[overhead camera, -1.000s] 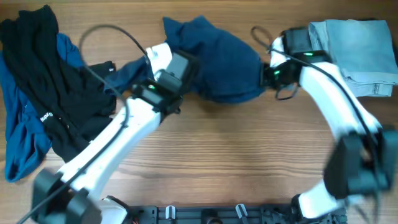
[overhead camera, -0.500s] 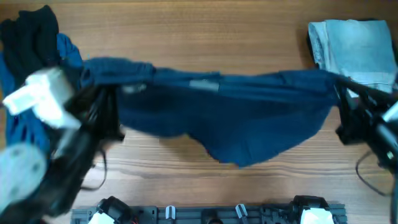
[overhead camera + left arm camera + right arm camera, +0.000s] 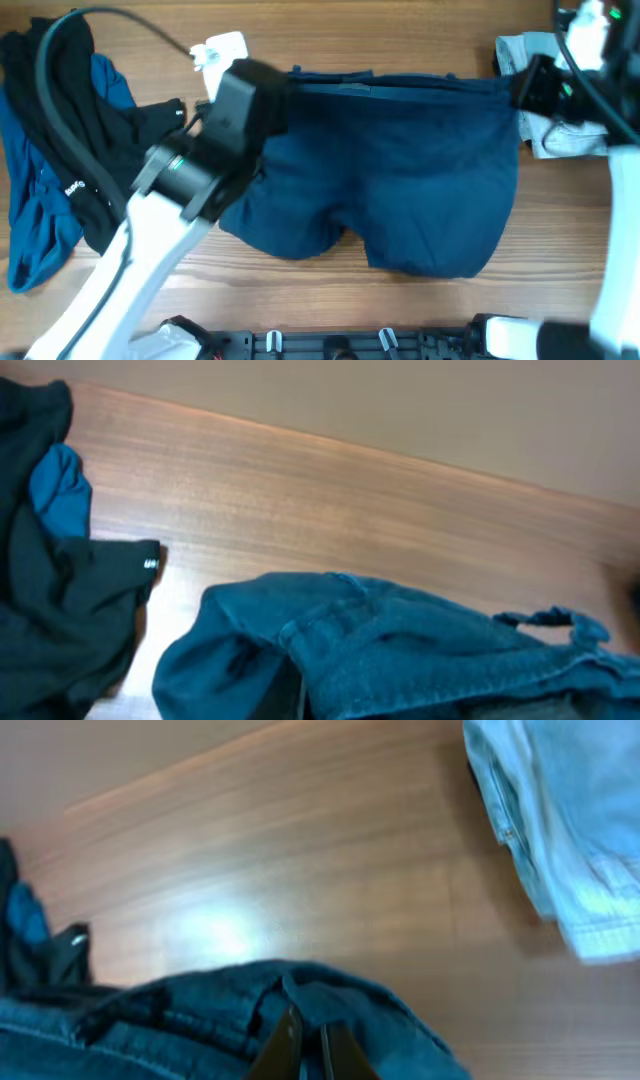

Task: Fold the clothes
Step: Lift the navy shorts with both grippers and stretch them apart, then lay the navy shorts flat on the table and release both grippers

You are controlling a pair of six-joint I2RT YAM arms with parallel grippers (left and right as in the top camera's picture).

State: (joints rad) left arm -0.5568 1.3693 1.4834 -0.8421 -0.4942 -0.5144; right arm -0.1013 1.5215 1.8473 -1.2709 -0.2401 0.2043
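Because the left tool (image 3: 278,88) and right tool (image 3: 305,1045) are clamped shut on its waistband (image 3: 390,80) corners, the shorts (image 3: 390,180) hang stretched above the worktop.

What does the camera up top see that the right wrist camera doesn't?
Only overhead: the left arm, the right arm, and the whole navy shorts spread wide with two legs. Only right wrist: the right end effector pinching the shorts' edge, seen close. Both: the shorts, pale denim, wooden table.
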